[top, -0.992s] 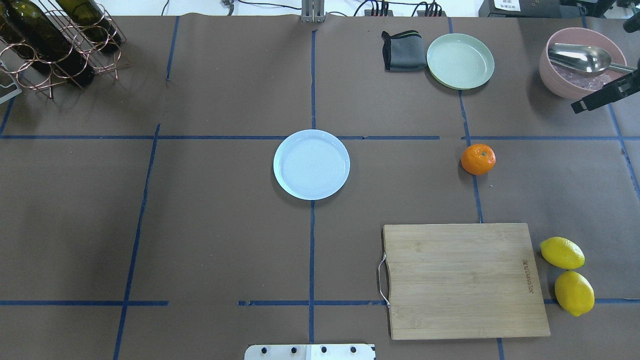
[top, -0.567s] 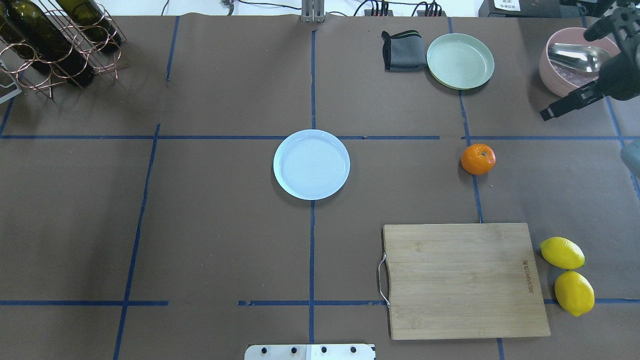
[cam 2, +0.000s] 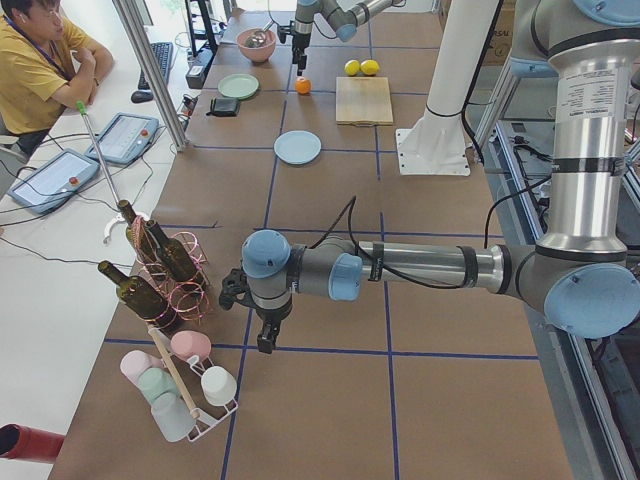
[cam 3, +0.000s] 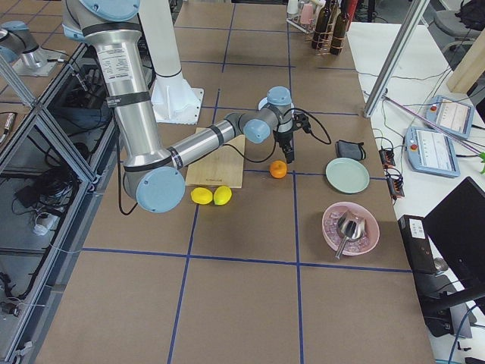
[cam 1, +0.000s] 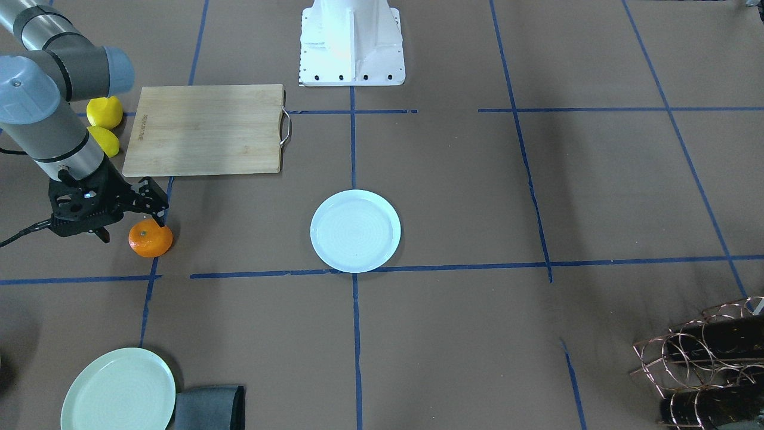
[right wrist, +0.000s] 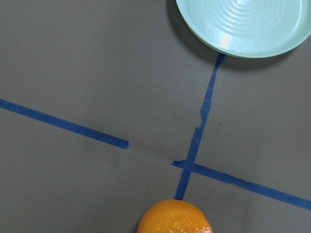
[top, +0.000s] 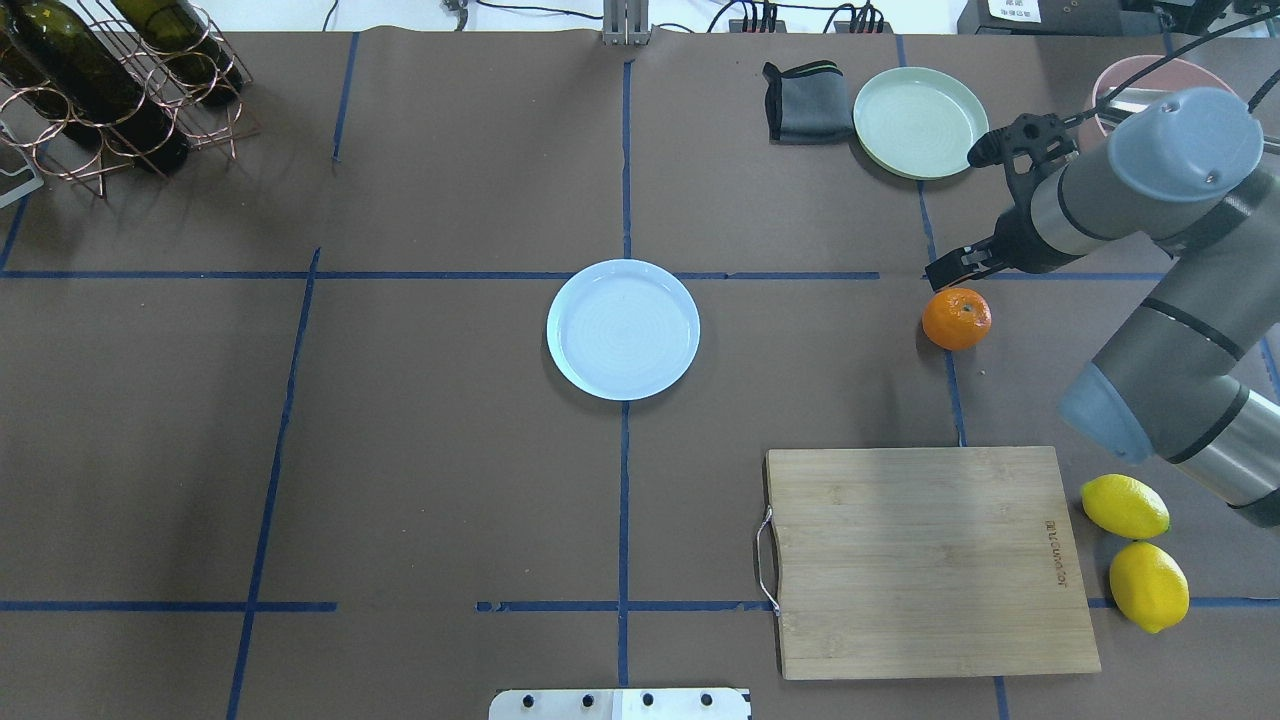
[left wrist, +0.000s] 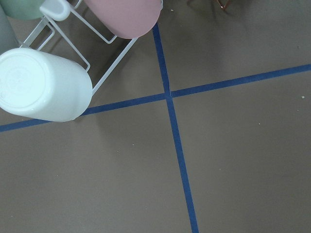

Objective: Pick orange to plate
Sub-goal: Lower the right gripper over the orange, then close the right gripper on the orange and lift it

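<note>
The orange (top: 956, 318) rests on a blue tape line on the right half of the table, also visible as the orange (cam 1: 150, 237) and at the bottom edge of the right wrist view as the orange (right wrist: 175, 217). My right gripper (top: 965, 268) hovers just beyond and above it, pointing down; it looks open and holds nothing. The pale bluish plate (top: 623, 329) sits empty at the table's centre, well left of the fruit. My left gripper (cam 2: 262, 335) hangs high near the bottle rack, far from both; I cannot tell its state.
A pale green plate (top: 920, 122) and a folded grey cloth (top: 805, 100) lie beyond the orange. A pink bowl with a spoon (cam 3: 349, 226) stands far right. A cutting board (top: 930, 560) and two lemons (top: 1124, 505) lie nearer me. A bottle rack (top: 110, 80) fills the far left corner.
My right arm has swung in from the right edge, past the pink bowl, until its gripper stands over the orange. Orange and plate have stayed put.
</note>
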`<state>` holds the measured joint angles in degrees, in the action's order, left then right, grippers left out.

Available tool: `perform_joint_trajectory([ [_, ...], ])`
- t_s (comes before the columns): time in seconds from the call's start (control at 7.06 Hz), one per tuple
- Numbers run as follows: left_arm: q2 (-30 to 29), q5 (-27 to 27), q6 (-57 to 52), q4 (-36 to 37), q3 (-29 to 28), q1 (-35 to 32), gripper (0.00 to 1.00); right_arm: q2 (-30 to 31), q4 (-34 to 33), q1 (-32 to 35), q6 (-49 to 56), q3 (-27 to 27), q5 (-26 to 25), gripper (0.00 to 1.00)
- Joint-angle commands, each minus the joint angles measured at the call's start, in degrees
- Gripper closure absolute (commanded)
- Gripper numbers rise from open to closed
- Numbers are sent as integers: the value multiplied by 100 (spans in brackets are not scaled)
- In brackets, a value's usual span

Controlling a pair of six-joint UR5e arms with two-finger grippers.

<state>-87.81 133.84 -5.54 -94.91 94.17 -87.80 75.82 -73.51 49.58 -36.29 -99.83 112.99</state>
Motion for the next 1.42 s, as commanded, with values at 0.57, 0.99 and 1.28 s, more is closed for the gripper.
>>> perform_joint_trajectory([
  [0.57, -8, 2, 0, -1, 49, 0, 0, 3, 3, -492, -44, 490, -671, 0],
  [0.99, -8, 2, 0, -1, 58, 0, 0, 12, 3, -686, -141, 499, -848, 0],
  [1.28, 1, 2, -9, -1, 58, -9, 0, -31, -5, -782, -132, 490, -1067, 49],
])
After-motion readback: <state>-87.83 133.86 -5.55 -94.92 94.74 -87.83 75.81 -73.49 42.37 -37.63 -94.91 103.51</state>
